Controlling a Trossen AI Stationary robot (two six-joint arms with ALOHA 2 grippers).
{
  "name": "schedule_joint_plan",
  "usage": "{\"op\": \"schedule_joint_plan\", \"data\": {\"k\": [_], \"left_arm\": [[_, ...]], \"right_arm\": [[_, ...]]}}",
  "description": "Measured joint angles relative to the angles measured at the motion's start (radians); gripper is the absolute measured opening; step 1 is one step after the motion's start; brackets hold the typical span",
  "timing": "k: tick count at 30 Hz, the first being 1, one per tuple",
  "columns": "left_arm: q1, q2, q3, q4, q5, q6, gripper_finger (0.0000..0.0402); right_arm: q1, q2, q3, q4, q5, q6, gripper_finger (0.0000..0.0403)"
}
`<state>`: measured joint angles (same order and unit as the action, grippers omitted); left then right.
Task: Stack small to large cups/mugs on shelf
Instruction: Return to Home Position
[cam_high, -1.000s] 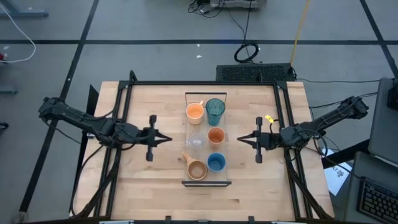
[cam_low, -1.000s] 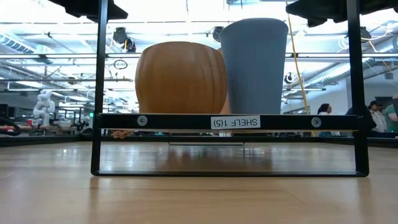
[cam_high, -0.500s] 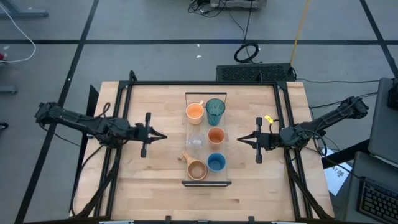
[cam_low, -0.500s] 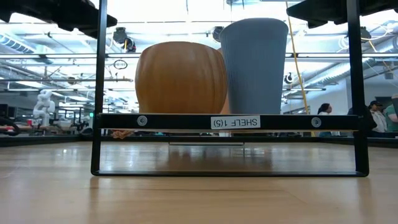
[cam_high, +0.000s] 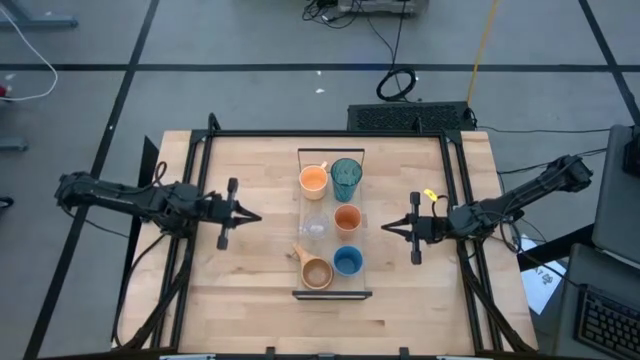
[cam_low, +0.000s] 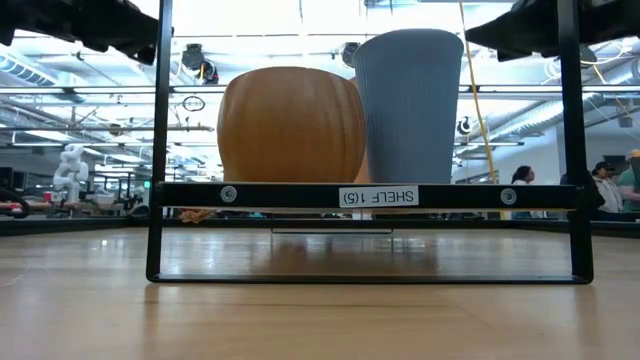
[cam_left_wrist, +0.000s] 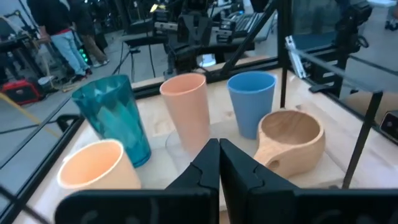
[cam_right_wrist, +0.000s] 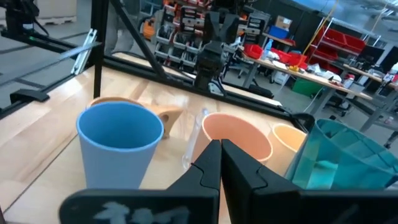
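The left gripper (cam_high: 252, 216) has slid back from the shelf (cam_high: 332, 243) toward 9 o'clock over the last second, and a wider strip of bare table (cam_high: 260, 160) now shows between them. The right gripper (cam_high: 388, 228) has barely budged and sits out at 3 o'clock, well apart from the cups. Both have their fingers pressed together on nothing, which the wrist views show plainly. To me that looks like the arms backing off with the placing finished.

I count six cups, all standing upright on the shelf in two rows of three:
- **12 o'clock end:** the orange mug (cam_high: 313, 180) with the teal tumbler (cam_high: 346, 178) just beside it.
- **Middle:** the clear cup (cam_high: 314, 227) beside the small orange cup (cam_high: 347, 218).
- **6 o'clock end:** the wooden mug (cam_high: 317, 272) beside the blue cup (cam_high: 347, 261).

There is one of each cup, one shelf and two arms. Nothing is left loose on the table around the shelf. None of the cups is nested in another, so they stand side by side rather than stacked.
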<state>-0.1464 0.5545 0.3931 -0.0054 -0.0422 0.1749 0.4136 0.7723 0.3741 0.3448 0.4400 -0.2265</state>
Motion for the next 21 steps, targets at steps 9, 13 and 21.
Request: {"op": "schedule_joint_plan", "data": {"k": [9,13,21], "left_arm": [[0.049,-0.007,0.000,-0.086,-0.066,-0.029,0.0013],[0.061,-0.007,0.000,-0.090,-0.055,-0.023,0.0004],[0.061,-0.007,-0.001,-0.090,-0.055,-0.021,0.0008]], "right_arm": [[-0.018,-0.007,-0.058,0.049,-0.001,0.004,0.0000],[-0.021,-0.035,-0.092,0.083,-0.002,0.012,0.0000],[-0.021,-0.102,-0.131,0.101,-0.008,0.009,0.0000]]}}
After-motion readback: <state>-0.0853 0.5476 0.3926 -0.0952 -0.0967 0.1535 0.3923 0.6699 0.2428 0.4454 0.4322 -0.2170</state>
